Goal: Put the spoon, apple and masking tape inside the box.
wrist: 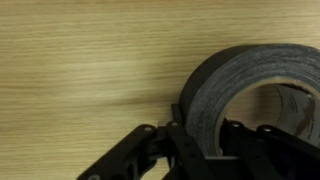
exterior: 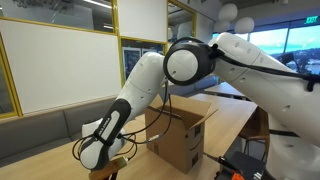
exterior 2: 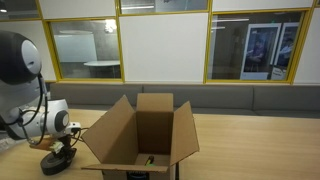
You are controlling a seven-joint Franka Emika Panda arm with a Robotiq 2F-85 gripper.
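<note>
1. Gripper (wrist: 208,142): clenched on the masking tape (wrist: 225,85). In the wrist view the jaws pinch one wall of the dark roll, with one finger outside the band and one inside the core.
2. Masking tape: at the claw, over bare wooden tabletop (wrist: 80,60). The roll's hole opens toward the camera, so its axis runs roughly along the claw. It rests on the wood.
3. Box (exterior 2: 155,120): open, flaps up, just beside the gripper (exterior 2: 58,155) in an exterior view, toward the tabletop's middle. Judgement: the coming move turns on this. The roll sits lower than the flap rim, so it must rise and then cross sideways over the nearest flap.
4. Arm: descends steeply from a raised elbow joint (exterior: 185,62), the forearm slanting down to the claw, low beside the box (exterior: 185,140).
5. Spoon and apple: neither can be made out with confidence.
</note>
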